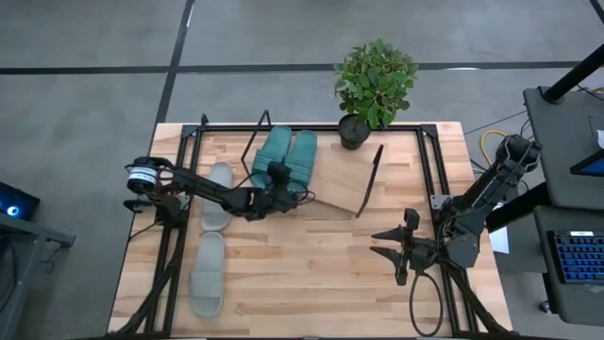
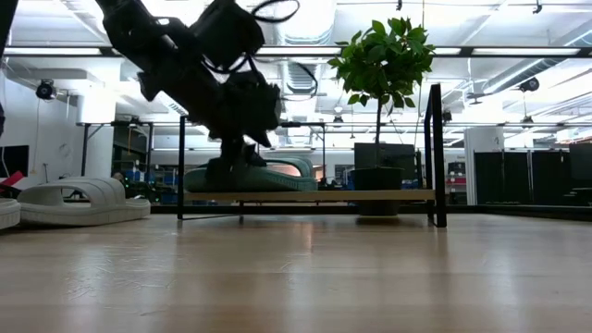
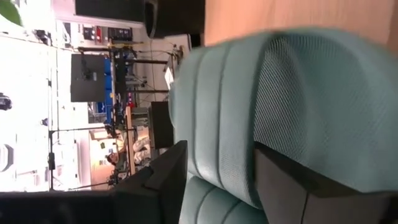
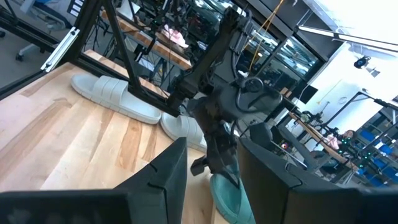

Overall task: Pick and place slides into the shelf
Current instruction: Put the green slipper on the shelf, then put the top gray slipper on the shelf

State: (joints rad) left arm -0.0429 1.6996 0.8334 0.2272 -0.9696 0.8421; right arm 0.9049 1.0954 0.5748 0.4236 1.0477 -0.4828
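Two teal slides [image 1: 276,156] [image 1: 303,156] lie side by side, soles down, on the left part of the slanted wooden shelf [image 1: 344,184]. My left gripper [image 1: 281,181] is at the near end of the right teal slide. In the left wrist view its fingers [image 3: 161,180] stand apart, open, with that slide's ribbed strap [image 3: 217,106] between them. Two grey slides [image 1: 218,194] [image 1: 208,274] lie flat on the table to the left of the shelf. My right gripper [image 1: 396,247] hovers open over the table's right side, with nothing between its fingers. My left gripper has the teal slide's strap [image 3: 242,155] between its open fingers and comes at it nearly level from the table's near left. Whether either finger touches the strap, I cannot tell. The slide lies on the shelf board.
A potted plant [image 1: 376,85] stands at the table's far edge, right behind the shelf's right end. The shelf's black end frame [image 2: 435,153] rises at its right. Bare tabletop [image 1: 311,274] lies in front of the shelf.
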